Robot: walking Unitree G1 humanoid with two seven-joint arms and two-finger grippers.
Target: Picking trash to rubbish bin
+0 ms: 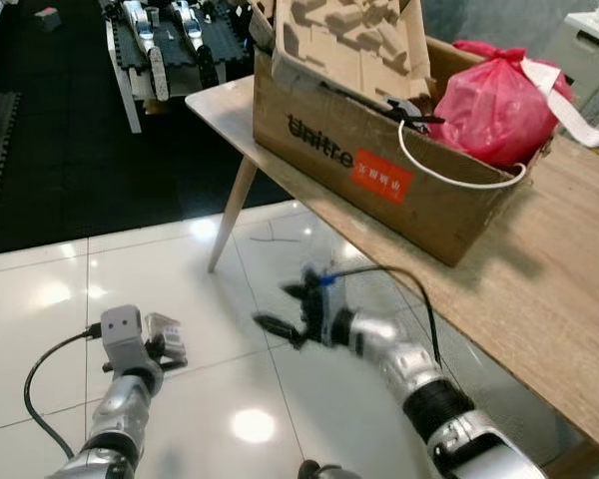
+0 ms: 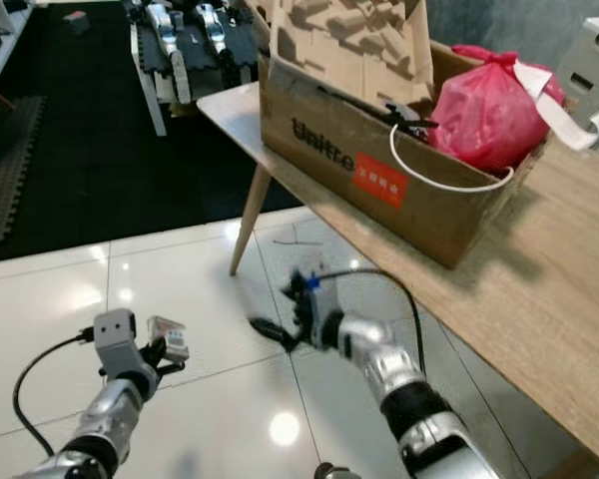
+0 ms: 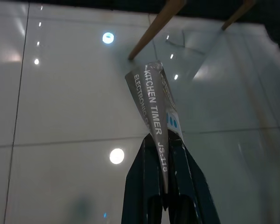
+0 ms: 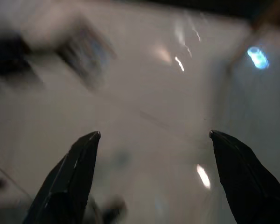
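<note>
Left eye view: cardboard box (image 1: 379, 175) printed "Unitree" on a wooden table (image 1: 539, 289), holding moulded pulp packing (image 1: 354, 40), a knotted pink plastic bag (image 1: 494, 105) and a white cable loop (image 1: 459, 178). White glossy tile floor (image 1: 70, 299) with ceiling-light glare; black mat (image 1: 70, 150) beyond. Robot arms (image 1: 170, 40) on a white stand at the back. Left gripper (image 3: 161, 168) high over the tiles, clenched on a flattened grey kitchen timer package (image 3: 154, 100) with white lettering. Right gripper (image 1: 285, 309) near the table leg (image 1: 230, 215), fingers spread, blurred
</note>
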